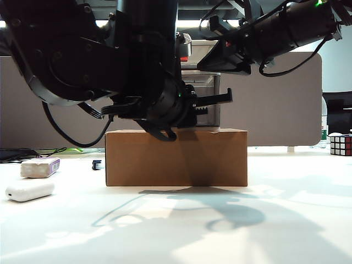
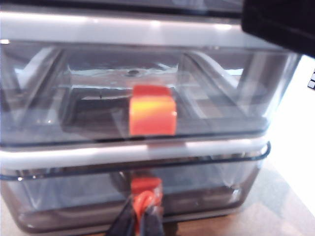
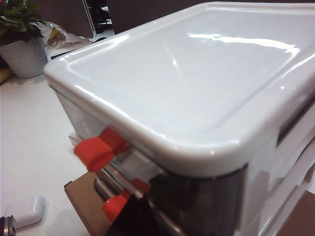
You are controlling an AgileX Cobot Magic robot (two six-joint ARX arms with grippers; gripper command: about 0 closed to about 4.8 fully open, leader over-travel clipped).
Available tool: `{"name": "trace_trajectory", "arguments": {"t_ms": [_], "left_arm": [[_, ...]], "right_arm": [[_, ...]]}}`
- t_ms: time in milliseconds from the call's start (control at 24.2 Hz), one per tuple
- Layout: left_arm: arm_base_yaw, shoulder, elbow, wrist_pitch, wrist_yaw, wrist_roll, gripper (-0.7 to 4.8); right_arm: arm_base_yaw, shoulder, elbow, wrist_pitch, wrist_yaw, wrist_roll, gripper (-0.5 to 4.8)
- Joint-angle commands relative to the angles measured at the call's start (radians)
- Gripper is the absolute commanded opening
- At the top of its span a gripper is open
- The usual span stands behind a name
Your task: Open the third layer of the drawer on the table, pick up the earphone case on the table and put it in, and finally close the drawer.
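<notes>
The drawer (image 2: pixel 147 147) stands on a brown cardboard box (image 1: pixel 176 157) on the white worktop (image 1: pixel 264 220). In the left wrist view the left gripper (image 2: pixel 142 216) sits at the third layer (image 2: pixel 74 206), its jaws closed on that drawer's red-orange handle (image 2: pixel 146 189); the layer itself appears shut. The handle of the drawer above (image 2: pixel 152 110) is free. The right gripper is just visible in its own wrist view, which looks down on the unit's glossy white top (image 3: pixel 197 73); its jaws are shut on nothing. The earphone case (image 1: pixel 29 190) lies on the worktop well left of the box, just beside a whitish block with a purple edge (image 1: pixel 39 167). A puzzle cube (image 1: pixel 341 144) sits at far right.
</notes>
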Motion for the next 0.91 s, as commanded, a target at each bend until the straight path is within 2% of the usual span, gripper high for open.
{"name": "trace_trajectory", "arguments": {"t_ms": [41, 330, 536, 908], "left_arm": [[-0.011, -0.002, 0.003, -0.018, -0.004, -0.002, -0.06], [-0.056, -0.002, 0.001, -0.031, -0.051, -0.001, -0.06], [-0.105, -0.005, -0.002, -0.034, -0.130, -0.001, -0.06], [-0.176, -0.015, -0.022, -0.076, -0.205, -0.001, -0.06]], "right_arm": [[0.001, 0.000, 0.006, 0.020, -0.005, -0.003, -0.06], [0.001, 0.014, 0.006, 0.026, -0.005, -0.003, -0.06], [0.001, 0.025, 0.006, 0.033, -0.005, -0.003, -0.06], [0.001, 0.026, 0.006, 0.035, -0.005, -0.003, -0.06]]}}
